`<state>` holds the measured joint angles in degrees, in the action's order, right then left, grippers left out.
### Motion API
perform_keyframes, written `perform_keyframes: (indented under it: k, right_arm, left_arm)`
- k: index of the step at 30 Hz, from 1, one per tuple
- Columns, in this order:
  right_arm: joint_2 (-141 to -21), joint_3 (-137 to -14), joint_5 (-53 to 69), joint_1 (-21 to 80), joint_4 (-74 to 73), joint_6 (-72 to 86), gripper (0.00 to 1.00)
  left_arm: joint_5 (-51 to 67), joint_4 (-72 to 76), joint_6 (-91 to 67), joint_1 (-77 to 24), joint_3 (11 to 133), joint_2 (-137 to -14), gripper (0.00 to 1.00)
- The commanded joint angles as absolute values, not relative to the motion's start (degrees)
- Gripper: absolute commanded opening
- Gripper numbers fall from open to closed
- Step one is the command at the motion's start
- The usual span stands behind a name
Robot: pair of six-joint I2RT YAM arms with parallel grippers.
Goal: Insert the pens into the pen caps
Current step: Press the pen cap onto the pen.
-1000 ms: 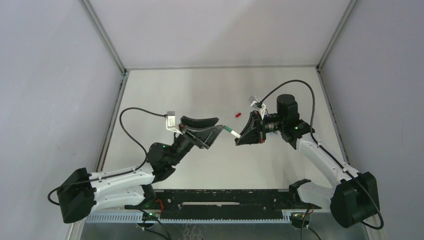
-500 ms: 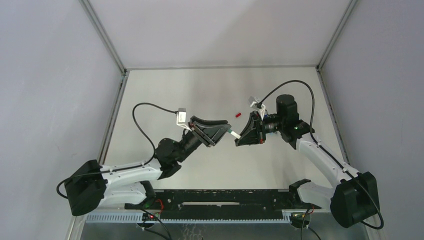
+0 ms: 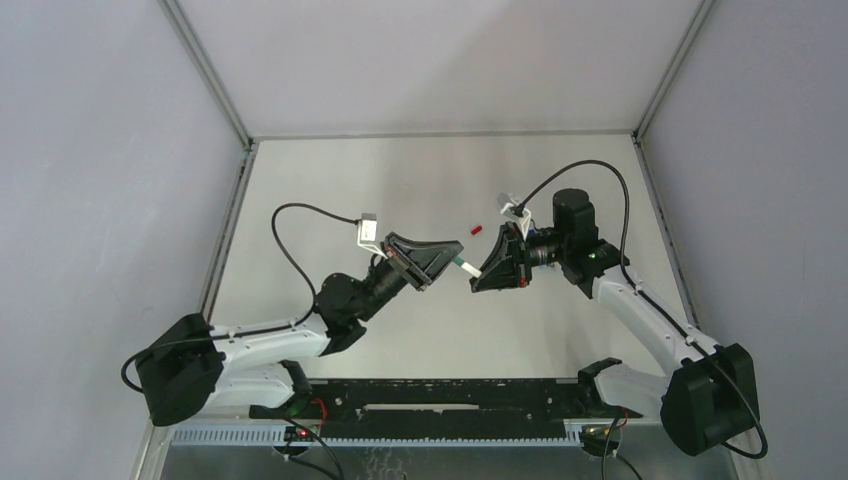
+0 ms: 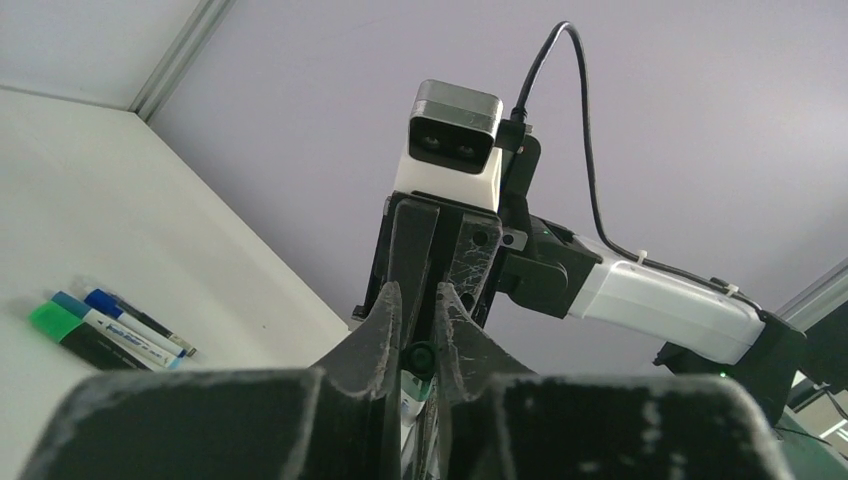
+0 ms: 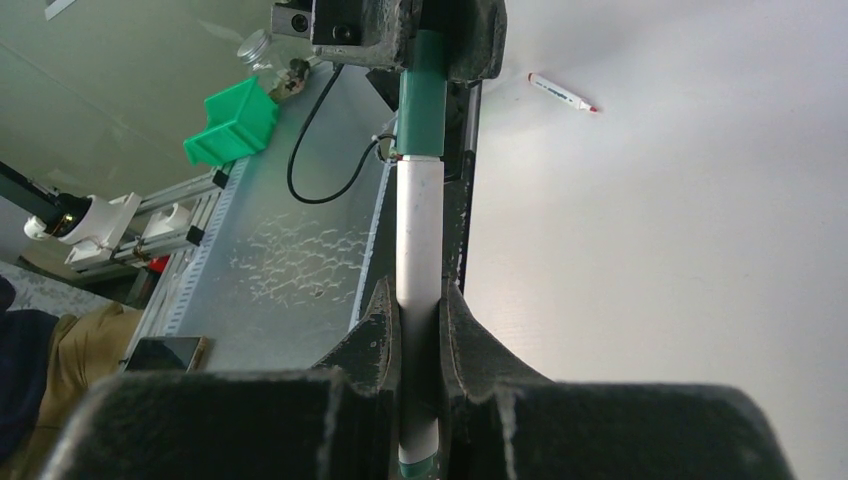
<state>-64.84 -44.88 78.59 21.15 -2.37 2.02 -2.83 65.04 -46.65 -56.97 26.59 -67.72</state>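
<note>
White smooth cylindrical pen (image 5: 418,225), green cap (image 5: 423,95), in scuffed right gripper (image 5: 418,300).

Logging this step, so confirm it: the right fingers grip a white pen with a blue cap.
Wrong colour: the cap is green, not blue, as the right wrist view shows. The right fingers do grip the white pen.

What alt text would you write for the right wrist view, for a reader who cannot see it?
The right end effector grips a white pen pointing away from the camera, its green cap held between the fingers of the left end effector at the top. A red-tipped pen lies apart on the pale table.
</note>
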Motion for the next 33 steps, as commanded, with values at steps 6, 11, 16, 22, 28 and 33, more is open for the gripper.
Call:
perform_keyframes:
  k: [6, 11, 16, 22, 28, 33]
  right_arm:
    - [-64.6, -47.3, 76.3, 21.6, -0.6, 3.3, 0.00]
    - [-63.2, -47.3, 73.5, 21.8, -0.5, 3.0, 0.00]
    - [-59.3, -47.9, 65.1, 21.8, -2.9, 0.2, 0.00]
    - [-59.3, -50.1, 64.7, 20.2, -4.0, 2.9, 0.00]
    - [-64.8, -49.9, 78.3, 16.9, 10.5, 19.6, 0.00]
    - [-61.3, -50.9, 69.0, 18.7, 2.6, 10.7, 0.00]
  left_arm:
    - [-1.7, 70.0, -51.2, -57.7, 28.8, -70.8, 0.00]
    - [-4.1, 75.7, -56.5, -60.1, 28.1, -76.4, 0.00]
    - [-3.4, 71.6, -61.1, -63.2, 28.6, -80.6, 0.00]
    - [-0.6, 67.6, -61.7, -69.4, 29.2, -86.6, 0.00]
    - [9.9, 75.1, -66.2, -71.1, 27.7, -90.7, 0.00]
    - [11.9, 68.1, -64.3, -72.0, 26.7, -89.6, 0.00]
